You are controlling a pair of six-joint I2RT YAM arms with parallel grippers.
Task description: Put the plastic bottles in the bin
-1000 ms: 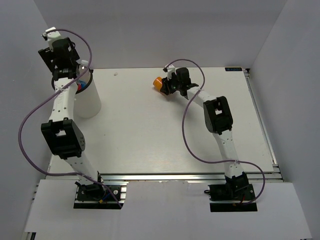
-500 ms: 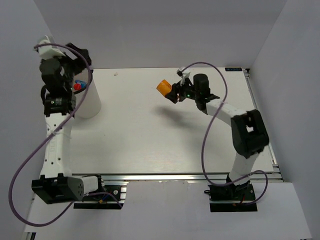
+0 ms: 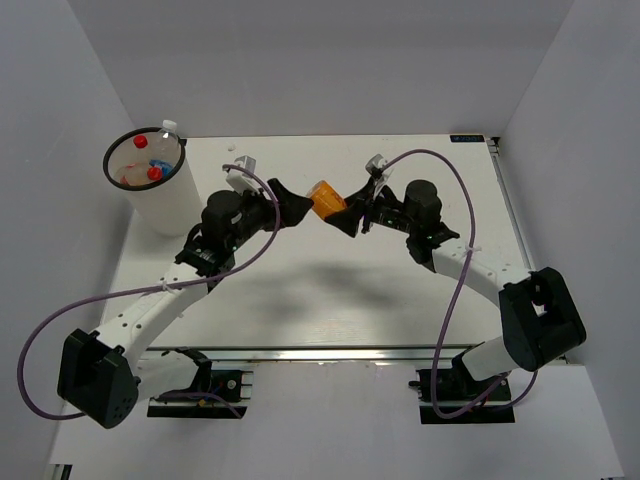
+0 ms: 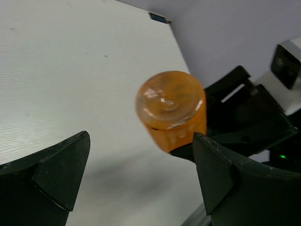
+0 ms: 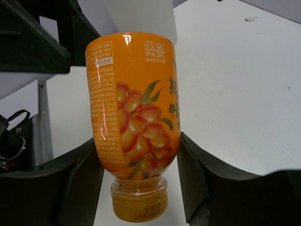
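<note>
As the right end effector [image 3: 342, 210] clamps a stubby orange plastic bottle [image 3: 326, 198], the bottle hangs clear of the table [image 3: 330, 300], over its far middle part. Right wrist view: dark fingers [image 5: 80, 183] press both sides of the bottle low on its body, cap nearest the lens, fruit-print label facing the camera.

Left end effector [image 3: 293, 205] sits just beside the bottle, pointed at its base. Left wrist view: jaws apart, gripping nothing; the bottle's round base shows ahead of the two pads, touching neither.

Tall white cylindrical bin [image 3: 165, 205] with thin black rim stands at the far left corner of the table, well apart from the orange bottle. Clear bottles with red caps [image 3: 154, 172] lie inside it; the count is unclear.
</note>
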